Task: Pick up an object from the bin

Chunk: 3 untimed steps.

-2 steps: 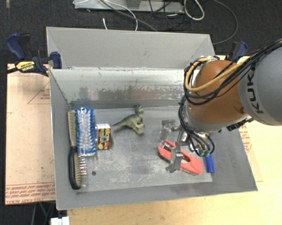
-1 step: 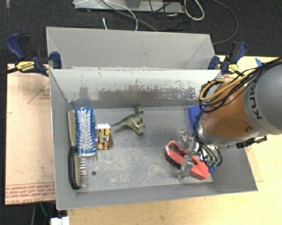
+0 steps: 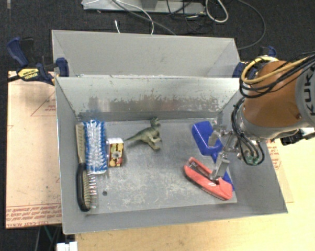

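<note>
My gripper [image 3: 219, 167] hangs low over the right side of the bin, right above a red stapler-like thing [image 3: 205, 180] that lies flat on the floor, pointing toward the front right. Its tip meets the red thing's top near the middle. A blue plastic piece [image 3: 203, 135] stands just behind and to the left of the gripper, and more blue shows under the red thing's right end. Whether anything is gripped cannot be made out.
A green toy dinosaur [image 3: 147, 136] lies mid-bin toward the back. Along the left wall are a blue-bristled brush [image 3: 96, 146], a small yellow and red box [image 3: 115, 153] and a black hairbrush [image 3: 85, 188]. The arm's orange cover and cables rise over the right rim.
</note>
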Each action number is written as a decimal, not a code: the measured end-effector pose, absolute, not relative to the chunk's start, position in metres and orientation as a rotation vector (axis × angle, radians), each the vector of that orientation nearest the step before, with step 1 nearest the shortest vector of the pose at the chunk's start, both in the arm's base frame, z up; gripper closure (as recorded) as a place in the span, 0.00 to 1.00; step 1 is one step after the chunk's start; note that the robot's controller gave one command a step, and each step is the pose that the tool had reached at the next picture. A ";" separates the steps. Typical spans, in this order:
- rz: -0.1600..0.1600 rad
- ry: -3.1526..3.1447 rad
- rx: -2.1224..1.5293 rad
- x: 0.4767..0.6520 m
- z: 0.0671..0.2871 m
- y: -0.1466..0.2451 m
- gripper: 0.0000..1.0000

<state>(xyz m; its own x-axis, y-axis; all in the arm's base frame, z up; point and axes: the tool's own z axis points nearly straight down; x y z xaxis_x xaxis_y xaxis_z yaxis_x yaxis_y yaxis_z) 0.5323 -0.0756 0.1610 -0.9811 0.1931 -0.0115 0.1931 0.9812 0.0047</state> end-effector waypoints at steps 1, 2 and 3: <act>0.007 3.110 0.508 0.505 0.098 -0.070 0.00; 0.008 3.096 0.447 0.501 0.070 -0.087 0.00; 0.008 3.069 0.655 0.505 0.070 -0.075 1.00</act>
